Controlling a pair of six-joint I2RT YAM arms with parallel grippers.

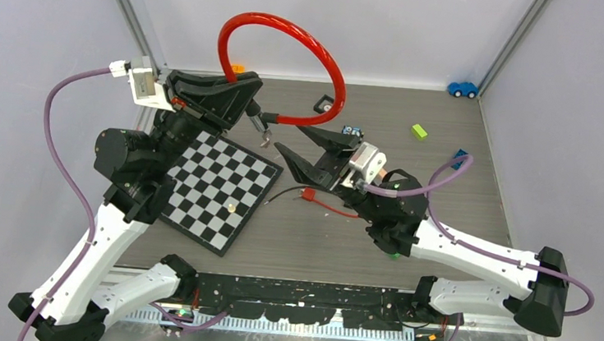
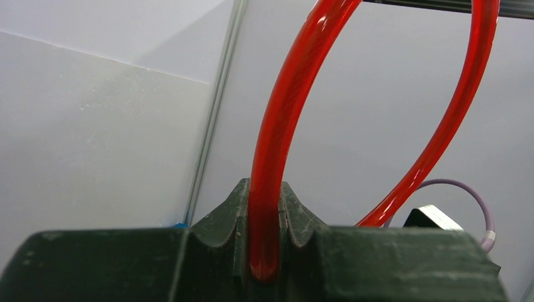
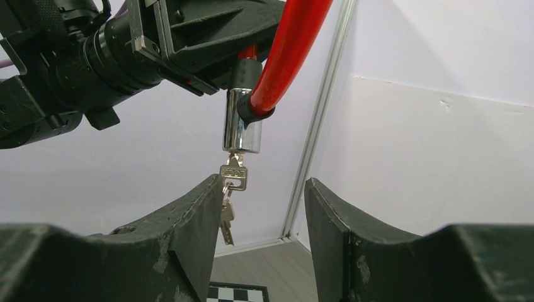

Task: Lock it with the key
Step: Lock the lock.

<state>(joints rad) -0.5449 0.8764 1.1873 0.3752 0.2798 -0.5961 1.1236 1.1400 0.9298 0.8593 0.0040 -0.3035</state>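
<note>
The small metal key (image 3: 233, 175) sits in the bottom of the chrome lock barrel (image 3: 242, 126), with a spare key (image 3: 227, 220) dangling from it on a ring. The barrel hangs from the glossy red cable loop (image 3: 291, 44), raised in the air above the right gripper (image 3: 263, 189). That gripper's fingers (image 3: 170, 251) stand wide apart and hold nothing. The key head is just above their tips, touching neither finger but nearer one, not midway in the gap. The spare key hangs down toward that same side.

The left gripper (image 2: 264, 189) has its fingers drawn narrow and clamped on the red cable, which runs up from between them and arches over.

Likely troubles from here:
- If the right fingers close as they stand, they would shut short of the key, and the barrel can swing on the cable.
- The spare key could be caught along with the key head, spoiling the grip or jamming the turn.
- The cable is flexible, so a turn of the key may twist the barrel with it rather than work the lock.
- A hard pull could drag the cable through the left fingers, or draw the key out to drop toward the black-and-white chequered board (image 1: 215, 188).
</note>
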